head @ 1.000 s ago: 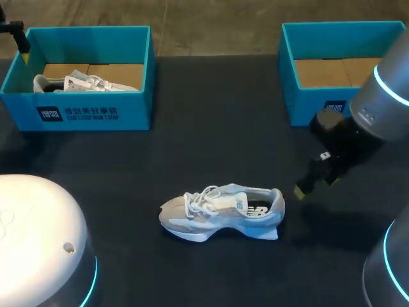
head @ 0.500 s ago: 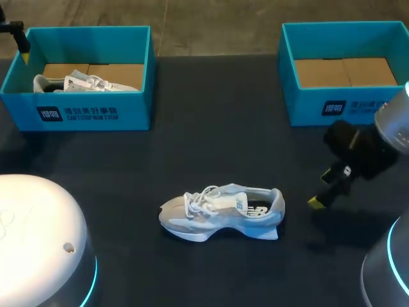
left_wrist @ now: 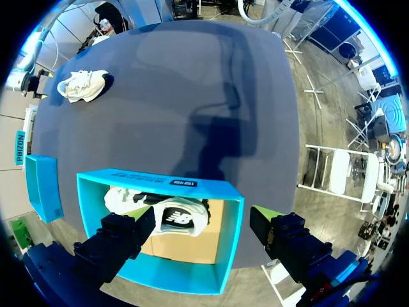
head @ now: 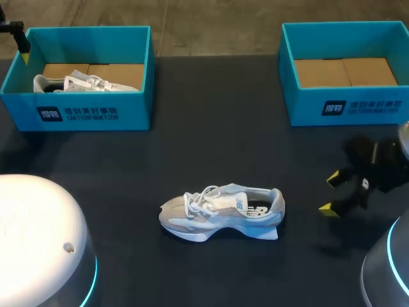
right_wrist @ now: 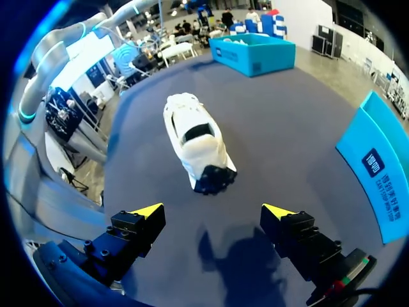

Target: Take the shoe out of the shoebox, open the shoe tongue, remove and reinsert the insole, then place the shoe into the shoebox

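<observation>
A dark matte table carries 3 things directly on its top. 2 open teal cardboard boxes stand along its far edge, well apart. The left shoebox is near the far left corner and the right shoebox near the far right corner. Each has a brown cardboard floor and dark print on its near wall. Nearer the front, about midway across, 1 grey-and-white lace-up sneaker stands on its sole on the bare surface. Its toe points left and its heel right, and it touches neither box.
</observation>
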### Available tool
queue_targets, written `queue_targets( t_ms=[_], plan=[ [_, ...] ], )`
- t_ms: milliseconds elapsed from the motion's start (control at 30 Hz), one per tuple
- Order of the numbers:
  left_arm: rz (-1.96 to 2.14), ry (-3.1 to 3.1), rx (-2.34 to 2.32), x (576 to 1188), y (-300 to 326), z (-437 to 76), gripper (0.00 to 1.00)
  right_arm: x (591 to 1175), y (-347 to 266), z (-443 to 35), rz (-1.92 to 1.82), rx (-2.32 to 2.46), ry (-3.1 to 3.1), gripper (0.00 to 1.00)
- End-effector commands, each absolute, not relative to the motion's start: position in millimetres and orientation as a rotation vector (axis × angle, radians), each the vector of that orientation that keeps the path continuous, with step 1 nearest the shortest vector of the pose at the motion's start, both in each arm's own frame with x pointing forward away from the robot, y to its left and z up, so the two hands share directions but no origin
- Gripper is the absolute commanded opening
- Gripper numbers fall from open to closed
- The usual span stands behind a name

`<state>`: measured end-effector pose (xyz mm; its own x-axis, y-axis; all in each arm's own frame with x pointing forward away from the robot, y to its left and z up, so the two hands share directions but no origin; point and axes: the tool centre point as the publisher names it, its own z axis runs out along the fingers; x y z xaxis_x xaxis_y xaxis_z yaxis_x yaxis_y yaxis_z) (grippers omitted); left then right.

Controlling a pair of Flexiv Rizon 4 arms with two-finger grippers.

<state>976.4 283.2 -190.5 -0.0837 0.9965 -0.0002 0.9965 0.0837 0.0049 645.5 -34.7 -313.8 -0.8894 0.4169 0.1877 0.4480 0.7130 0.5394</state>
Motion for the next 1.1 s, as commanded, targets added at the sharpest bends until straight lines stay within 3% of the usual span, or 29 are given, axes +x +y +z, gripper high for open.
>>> queue_targets(
  t_ms=[33,667,1100],
  plan=[
    [0.009,2.310,2.125,976,283,-190,1.00,635,-41,-323,-1.251,-0.715,-2.817,1.00],
    [0.009,2.310,2.125,976,283,-190,1.00,634,-38,-336,-1.373,-0.676,-2.845,1.00],
    [0.009,2.310,2.125,976,283,-190,1.00,654,-40,-376,-1.622,-0.500,-2.734,1.00]
  ],
)
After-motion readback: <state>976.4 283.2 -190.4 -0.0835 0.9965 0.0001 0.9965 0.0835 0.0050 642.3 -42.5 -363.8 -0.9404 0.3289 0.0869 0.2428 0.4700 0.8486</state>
